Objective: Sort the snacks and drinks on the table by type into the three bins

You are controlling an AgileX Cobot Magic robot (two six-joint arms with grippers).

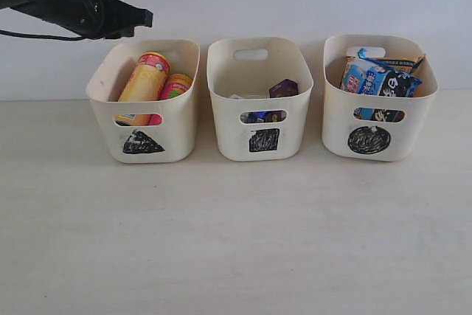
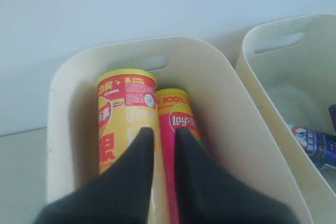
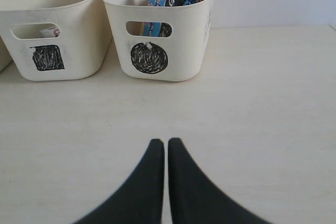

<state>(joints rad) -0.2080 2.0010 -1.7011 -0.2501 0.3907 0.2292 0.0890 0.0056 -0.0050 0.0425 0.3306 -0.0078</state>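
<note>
Now, with both chip tubes [image 2: 134,124] inside the triangle bin [image 1: 103,86], the left gripper [image 2: 164,136], jaws nearly closed and empty, should lift straight clear of the rim.

Left arm [image 1: 66,1]: glossy black housing with a thin black cable trailing at 9 o'clock. Left claw [image 2: 164,136] and right claw [image 3: 166,145]: paired matte-black fingers, straight, tapering to blunt tips.

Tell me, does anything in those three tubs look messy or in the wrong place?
Nothing stands out. Both chip tubes lean in the triangle bin, the small cartons sit in the square bin, and the packets stick up out of the circle bin.
</note>
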